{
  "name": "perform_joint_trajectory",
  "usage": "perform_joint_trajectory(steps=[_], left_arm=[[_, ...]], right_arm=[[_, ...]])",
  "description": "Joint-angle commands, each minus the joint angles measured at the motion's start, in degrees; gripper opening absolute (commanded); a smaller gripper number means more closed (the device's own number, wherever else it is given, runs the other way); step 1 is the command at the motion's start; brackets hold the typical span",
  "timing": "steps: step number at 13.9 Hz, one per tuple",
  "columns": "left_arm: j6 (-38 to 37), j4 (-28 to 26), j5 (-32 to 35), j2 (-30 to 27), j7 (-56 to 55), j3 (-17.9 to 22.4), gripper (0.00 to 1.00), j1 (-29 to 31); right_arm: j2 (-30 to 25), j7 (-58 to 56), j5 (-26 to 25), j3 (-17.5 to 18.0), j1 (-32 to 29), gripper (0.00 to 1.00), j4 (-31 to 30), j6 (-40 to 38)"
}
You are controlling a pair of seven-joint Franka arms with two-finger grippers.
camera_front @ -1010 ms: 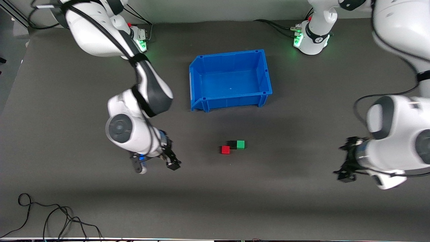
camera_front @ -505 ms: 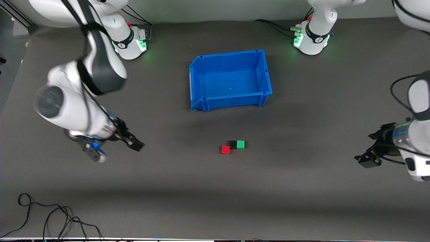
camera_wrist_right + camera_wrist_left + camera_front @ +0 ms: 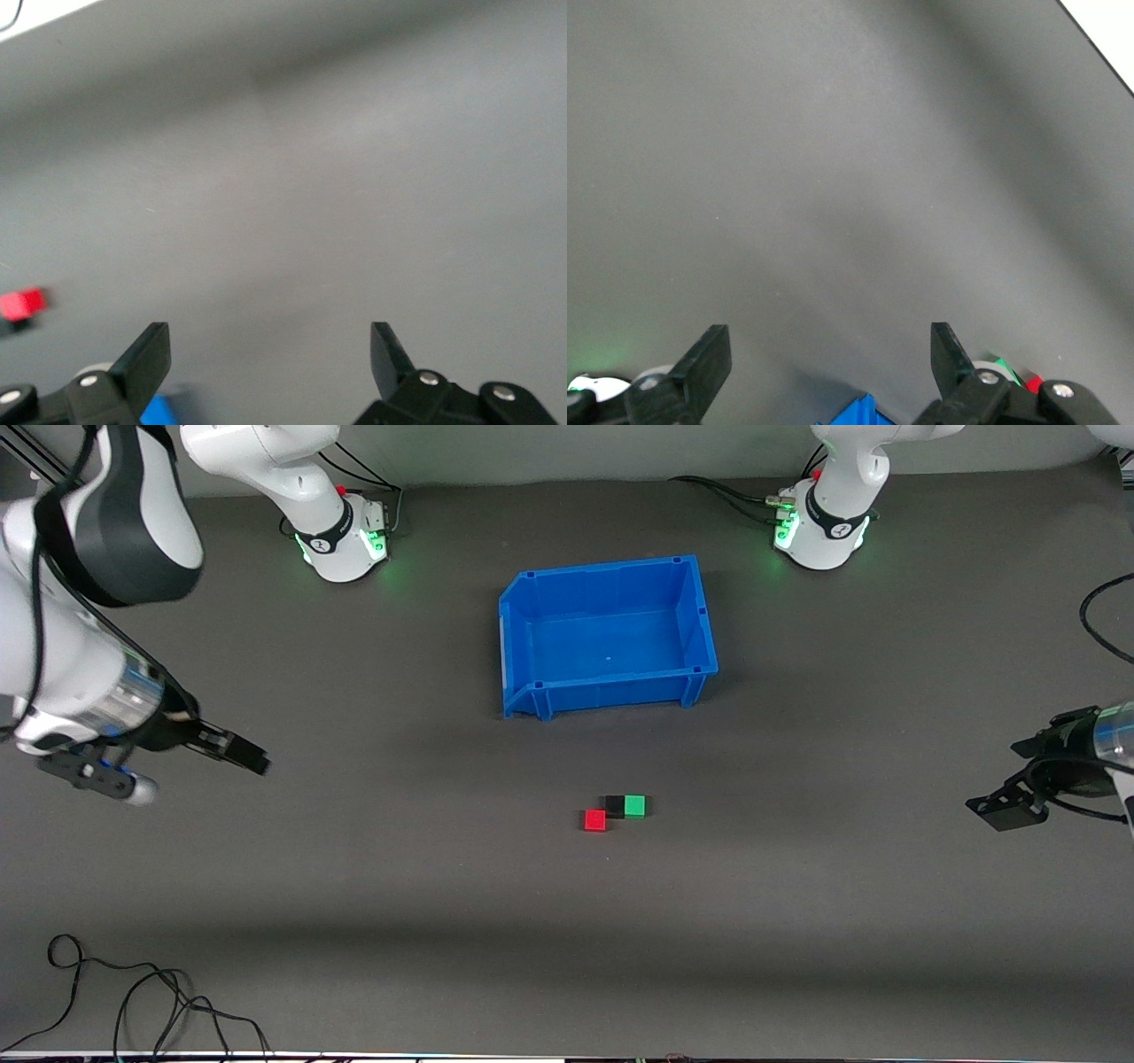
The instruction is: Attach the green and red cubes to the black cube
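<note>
Blue bin (image 3: 700,615) holds nothing; both grippers' fingers (image 3: 709,359) (image 3: 151,350) are spread, gripping nothing.

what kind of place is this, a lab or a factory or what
Most likely a robotics lab bench: a dark mat carries a blue bin and small red, black and green cubes, while the left claw and right claw hang open over bare mat.

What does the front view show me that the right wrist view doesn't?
Only the front view shows the green cube and black cube touching side by side, the whole blue bin, and the left gripper. Only the right wrist view shows the right gripper open, over bare mat. Both show the red cube.
</note>
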Motion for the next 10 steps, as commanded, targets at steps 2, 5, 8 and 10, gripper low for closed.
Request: perform_joint_trajectory(steps=[2,5,8,10], left_arm=[[-3.90,0.40,-1.14,-3.96,1.31,-1.28,1.00,-1.47],[-5.83,0.05,0.01,-5.11,14.87,-1.02,1.00,-1.58],[-6.10,-0.39,1.05,-5.11,32.54,-0.58,1.00,-0.78],[-6.28,-0.31,2.12,-5.02,41.97,-0.32,1.00,-0.43]], right_arm=[[-7.48,-8.80,-2.40,7.24,-8.46,1.00,-5.02,-2.23],[-9.94,-10.20,-2.40,8.12,-11.09,1.00,-5.90,-2.59],[-10.30,-10.92,-2.32,8.21,-11.37,1.00,-5.99,-2.68],[-10.30,-10.83,-2.05,8.21,-11.63,1.00,-5.81,-2.60]])
